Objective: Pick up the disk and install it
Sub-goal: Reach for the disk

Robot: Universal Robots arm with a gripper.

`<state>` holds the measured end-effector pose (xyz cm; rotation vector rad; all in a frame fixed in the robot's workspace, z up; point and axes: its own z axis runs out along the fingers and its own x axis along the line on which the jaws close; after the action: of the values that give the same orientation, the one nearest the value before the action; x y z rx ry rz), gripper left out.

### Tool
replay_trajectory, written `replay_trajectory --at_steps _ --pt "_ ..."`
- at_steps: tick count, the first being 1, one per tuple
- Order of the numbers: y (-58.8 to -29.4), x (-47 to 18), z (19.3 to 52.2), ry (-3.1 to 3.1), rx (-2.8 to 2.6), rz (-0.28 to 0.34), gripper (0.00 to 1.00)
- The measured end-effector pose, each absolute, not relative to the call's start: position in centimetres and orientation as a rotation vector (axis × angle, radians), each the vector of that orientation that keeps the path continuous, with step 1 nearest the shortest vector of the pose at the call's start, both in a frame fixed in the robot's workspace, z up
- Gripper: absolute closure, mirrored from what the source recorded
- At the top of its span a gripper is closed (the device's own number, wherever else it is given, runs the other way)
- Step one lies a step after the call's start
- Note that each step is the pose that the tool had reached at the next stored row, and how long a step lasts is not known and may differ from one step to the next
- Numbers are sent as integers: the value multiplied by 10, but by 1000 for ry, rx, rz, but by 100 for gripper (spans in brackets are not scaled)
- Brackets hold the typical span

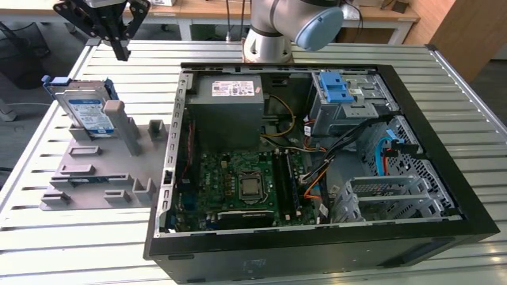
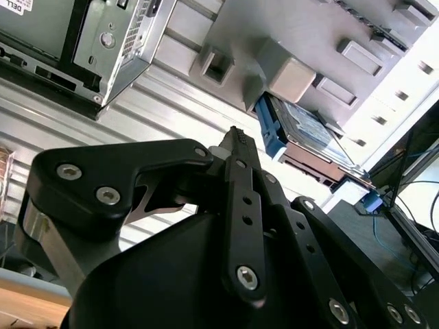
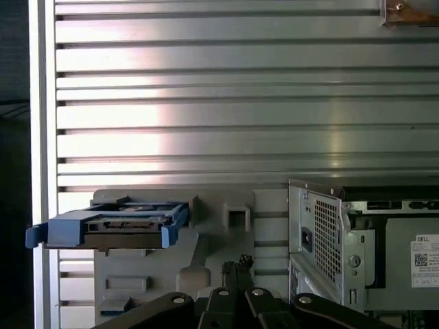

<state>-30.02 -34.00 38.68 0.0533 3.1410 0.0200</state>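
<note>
Currently I am seeing the gripper [image 1: 121,54] with its upper body cut off by the top edge of the exterior view. Its two fingers are pressing together into a single point, pinching nothing, and it is hanging in the air clear of the disk [image 1: 85,113]. The disk is standing on edge in the grey fixture [image 1: 95,172], on the exterior view's left of the open computer case [image 1: 317,252], and a grey post [image 1: 115,119] in front of it is covering part of its label.

In the second wrist view the gripper [image 2: 236,135] and its black linkage are blocking much of my sight. The disk [image 2: 309,127] is peeking out from behind a grey block of the fixture [image 2: 302,34].

The first wrist view is giving me the disk [image 3: 123,226] edge-on, so its label is hidden. The exterior view is also showing me the case's inside: the motherboard [image 1: 237,184], the power supply [image 1: 225,116] and the drive cage [image 1: 348,110] with its blue latch [image 1: 336,92].
</note>
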Motion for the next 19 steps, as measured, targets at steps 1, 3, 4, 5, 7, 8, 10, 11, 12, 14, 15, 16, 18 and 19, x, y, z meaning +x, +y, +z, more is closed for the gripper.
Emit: replay_trajectory --at_steps 1,3,4,5,7,8,10,11,12,14,15,16,18,19 --pt "-340 -302 387 3141 53 20 89" --pt "-339 -304 387 3141 53 20 89" --pt "-339 -306 387 3141 53 20 89" --pt "-338 -307 387 3141 52 20 89" --pt "-338 -310 387 3141 52 20 89" --pt "-338 -311 386 3141 52 20 89" --pt "-337 -314 386 3141 52 20 89" --pt "-337 -316 386 3141 52 20 89" --pt "-337 -317 386 3141 52 20 89" --pt "-336 -320 386 3141 52 20 89" --pt "-336 -321 386 3141 51 20 89" --pt "-336 -323 386 3141 51 19 89" --pt "-336 -326 386 3141 51 18 89" --pt "-336 -328 386 3141 51 18 89"
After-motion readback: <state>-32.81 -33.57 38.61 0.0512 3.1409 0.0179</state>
